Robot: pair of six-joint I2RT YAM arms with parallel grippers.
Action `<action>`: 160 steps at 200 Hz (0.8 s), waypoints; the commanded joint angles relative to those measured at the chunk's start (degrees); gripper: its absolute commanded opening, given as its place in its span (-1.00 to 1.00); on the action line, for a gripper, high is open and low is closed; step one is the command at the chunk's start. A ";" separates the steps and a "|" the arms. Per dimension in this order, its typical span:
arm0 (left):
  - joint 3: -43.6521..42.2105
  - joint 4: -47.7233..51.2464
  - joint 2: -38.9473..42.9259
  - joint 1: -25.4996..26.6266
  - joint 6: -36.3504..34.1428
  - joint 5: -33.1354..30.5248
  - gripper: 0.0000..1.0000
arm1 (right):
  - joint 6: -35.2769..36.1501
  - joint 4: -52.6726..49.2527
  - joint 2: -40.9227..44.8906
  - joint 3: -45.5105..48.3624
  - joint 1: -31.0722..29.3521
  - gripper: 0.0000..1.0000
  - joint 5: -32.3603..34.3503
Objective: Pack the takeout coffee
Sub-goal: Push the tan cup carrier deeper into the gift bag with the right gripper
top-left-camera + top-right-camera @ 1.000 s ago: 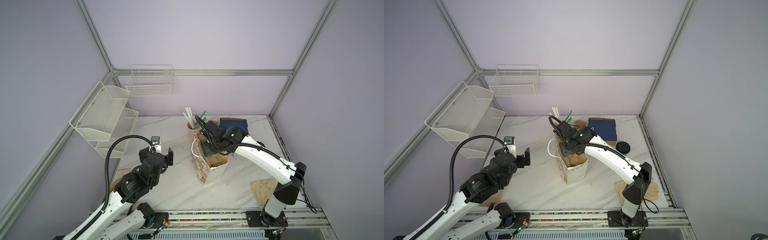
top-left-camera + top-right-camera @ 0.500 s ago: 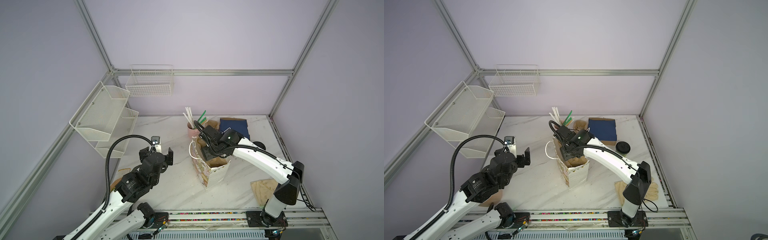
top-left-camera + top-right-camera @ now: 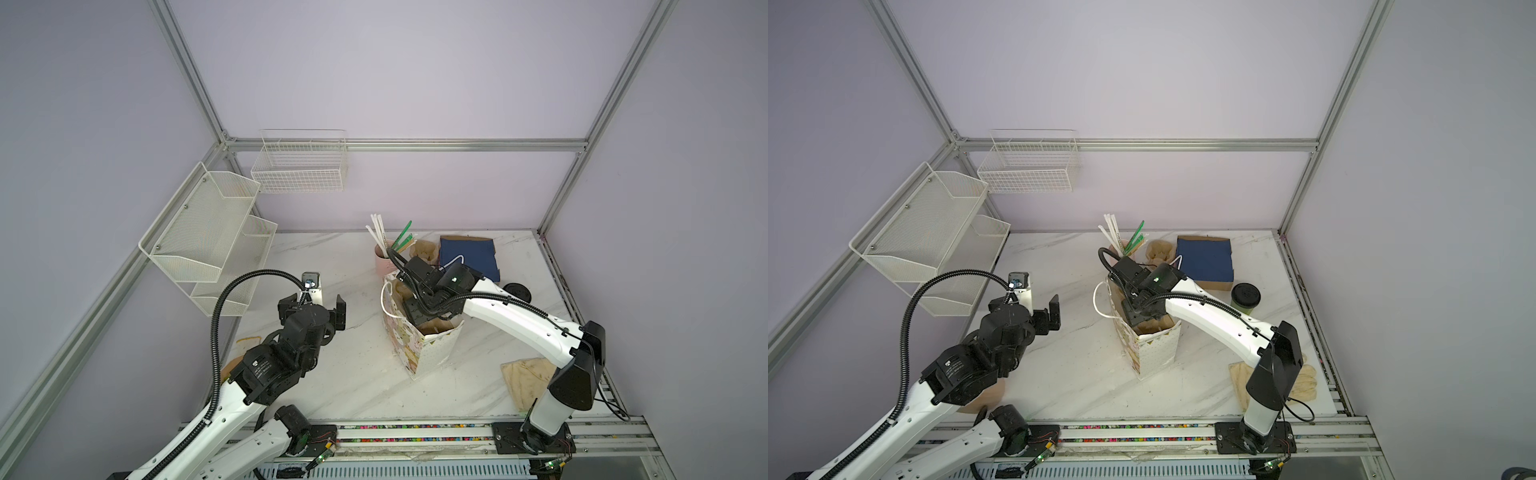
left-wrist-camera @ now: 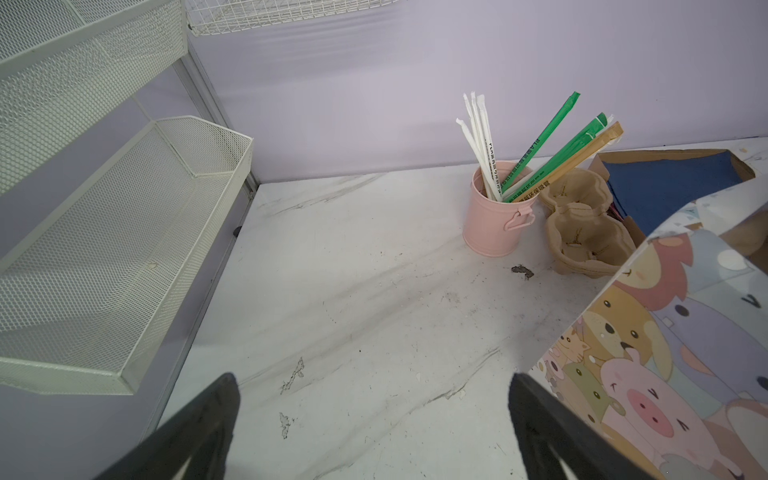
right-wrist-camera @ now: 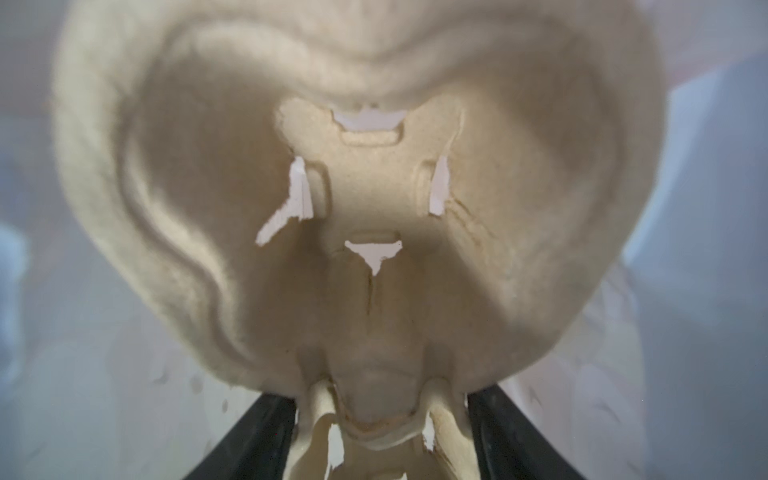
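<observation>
The right gripper (image 5: 384, 428) is down inside the printed paper bag (image 3: 432, 353), clamped on the rim of a pulp cup tray (image 5: 357, 174). The takeout coffee (image 3: 1246, 296) stands upright under a black lid, outside the bag and well apart from that gripper. It is near the surface's (image 3: 357, 374) right edge, just beside the blue box (image 3: 1204, 259). The left gripper (image 4: 374, 399) hangs spread wide, holding nothing, over the bare left half of the surface. Open marble lies between the bag and the front edge.
</observation>
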State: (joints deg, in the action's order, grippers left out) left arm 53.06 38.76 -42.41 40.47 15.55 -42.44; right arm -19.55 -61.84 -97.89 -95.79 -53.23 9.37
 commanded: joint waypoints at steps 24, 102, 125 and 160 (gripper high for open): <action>-0.24 -0.62 0.06 -0.61 -0.45 -0.10 1.00 | 0.71 -0.65 1.65 0.80 0.30 0.34 0.48; -0.32 -0.62 0.24 -0.81 -0.46 0.07 0.99 | 1.69 2.31 0.95 5.26 0.32 0.34 -2.11; -0.24 -0.62 0.19 -0.83 -0.57 0.07 0.99 | 1.81 3.35 0.77 6.14 0.29 0.34 -3.18; -0.32 -0.57 0.41 -0.87 -0.54 0.16 1.00 | 2.14 4.10 0.07 8.61 0.30 0.34 -4.04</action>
State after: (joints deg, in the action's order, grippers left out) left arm 53.06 38.76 -42.54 39.99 15.42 -42.33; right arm -18.33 -58.50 -97.51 -89.17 -53.23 6.37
